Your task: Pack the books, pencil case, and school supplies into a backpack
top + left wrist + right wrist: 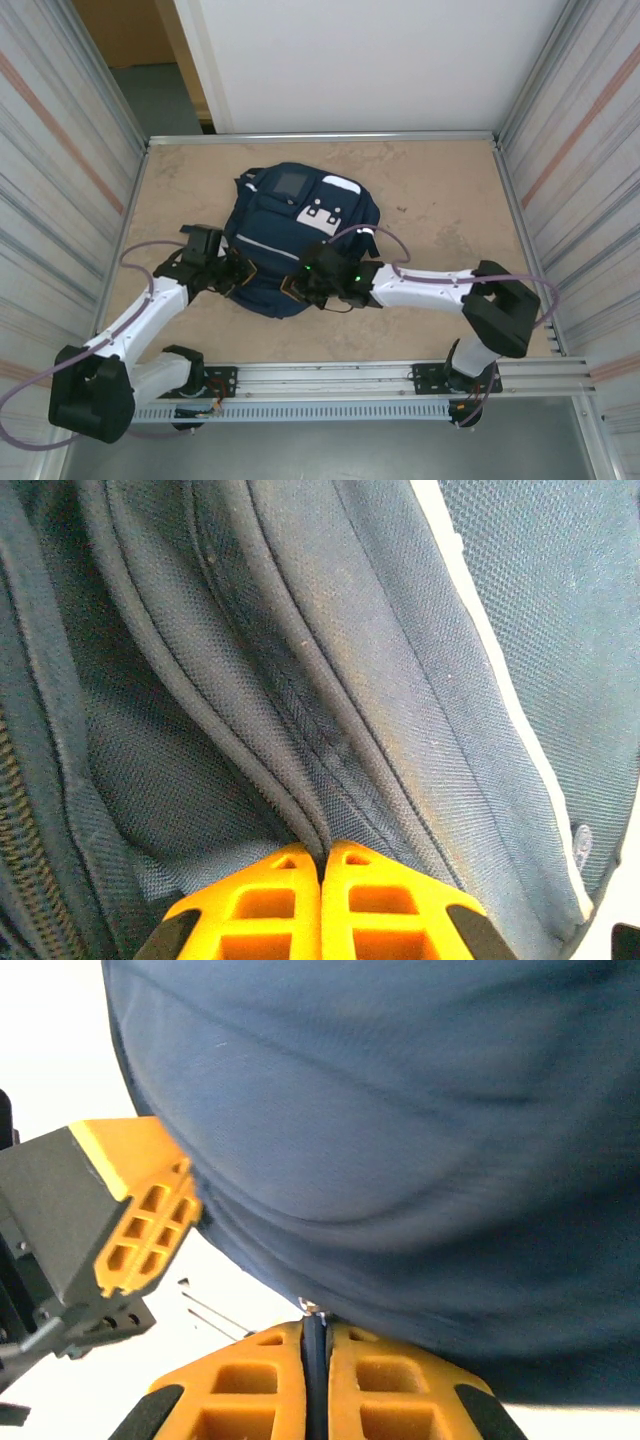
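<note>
The navy backpack (300, 225) lies flat on the tan table, its square front patch toward the far side. My left gripper (243, 278) is at its near-left edge, shut on a piped fold of the backpack's fabric (300, 810). My right gripper (292, 285) is at the near edge, shut on a thin dark pull tab (315, 1360) with a small metal link (309, 1307) at the backpack's hem (380, 1290). The left gripper's orange fingers (150, 1225) sit close beside it. The books, pencil case and school supplies are out of view.
Striped walls (575, 150) close in the table on both sides. A metal rail (400, 375) runs along the near edge. Bare tabletop (440, 200) lies right of the backpack. A zipper's teeth (15, 810) run along the left of the left wrist view.
</note>
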Action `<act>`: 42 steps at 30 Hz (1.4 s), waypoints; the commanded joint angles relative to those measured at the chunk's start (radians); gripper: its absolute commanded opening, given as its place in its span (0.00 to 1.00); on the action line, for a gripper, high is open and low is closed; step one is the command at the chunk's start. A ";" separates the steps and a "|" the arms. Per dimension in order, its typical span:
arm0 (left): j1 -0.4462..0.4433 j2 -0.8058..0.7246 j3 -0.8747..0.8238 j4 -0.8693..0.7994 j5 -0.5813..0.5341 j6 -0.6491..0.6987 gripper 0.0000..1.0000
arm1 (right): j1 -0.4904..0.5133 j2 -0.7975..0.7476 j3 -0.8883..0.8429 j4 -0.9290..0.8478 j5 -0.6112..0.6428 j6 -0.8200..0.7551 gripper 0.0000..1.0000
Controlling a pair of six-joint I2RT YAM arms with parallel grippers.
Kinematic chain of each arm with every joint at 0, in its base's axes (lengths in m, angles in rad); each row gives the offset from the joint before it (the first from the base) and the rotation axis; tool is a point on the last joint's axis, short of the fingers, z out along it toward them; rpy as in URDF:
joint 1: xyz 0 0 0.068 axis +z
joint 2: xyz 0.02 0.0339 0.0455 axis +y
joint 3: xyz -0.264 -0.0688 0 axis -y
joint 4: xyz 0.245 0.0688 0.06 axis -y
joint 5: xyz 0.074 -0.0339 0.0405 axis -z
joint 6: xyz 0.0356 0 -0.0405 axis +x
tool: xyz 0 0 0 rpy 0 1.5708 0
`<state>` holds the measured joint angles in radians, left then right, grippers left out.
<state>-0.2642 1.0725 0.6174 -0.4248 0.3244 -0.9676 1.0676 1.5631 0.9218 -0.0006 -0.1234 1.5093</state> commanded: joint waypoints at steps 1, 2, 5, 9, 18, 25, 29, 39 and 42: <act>0.108 0.051 0.049 -0.009 -0.050 0.154 0.00 | -0.047 -0.097 -0.083 -0.221 0.082 -0.019 0.00; 0.125 0.072 0.056 -0.011 -0.052 0.185 0.00 | -0.058 -0.111 -0.091 -0.242 0.088 -0.033 0.00; 0.193 0.149 0.068 -0.011 -0.011 0.247 0.00 | -0.082 -0.164 -0.108 -0.316 0.124 -0.076 0.00; 0.275 0.221 0.117 -0.011 0.048 0.289 0.00 | -0.119 -0.235 -0.144 -0.374 0.187 -0.118 0.00; 0.323 0.419 0.440 -0.162 -0.010 0.431 0.00 | -0.160 -0.262 -0.042 -0.447 0.230 -0.279 0.00; 0.254 0.401 0.437 -0.174 0.140 0.413 0.17 | -0.142 -0.209 0.017 -0.394 0.168 -0.365 0.00; 0.121 0.229 0.375 -0.216 0.035 0.328 0.52 | -0.107 -0.145 0.057 -0.324 0.120 -0.368 0.00; -0.159 0.055 0.170 -0.074 -0.114 -0.003 0.59 | -0.048 -0.047 0.124 -0.204 0.010 -0.292 0.00; -0.224 0.080 0.192 -0.090 -0.155 -0.009 0.61 | -0.033 -0.045 0.118 -0.159 0.007 -0.274 0.00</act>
<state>-0.4477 1.1461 0.8036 -0.5476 0.2440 -0.9024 1.0149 1.5173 1.0119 -0.2295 -0.0799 1.2037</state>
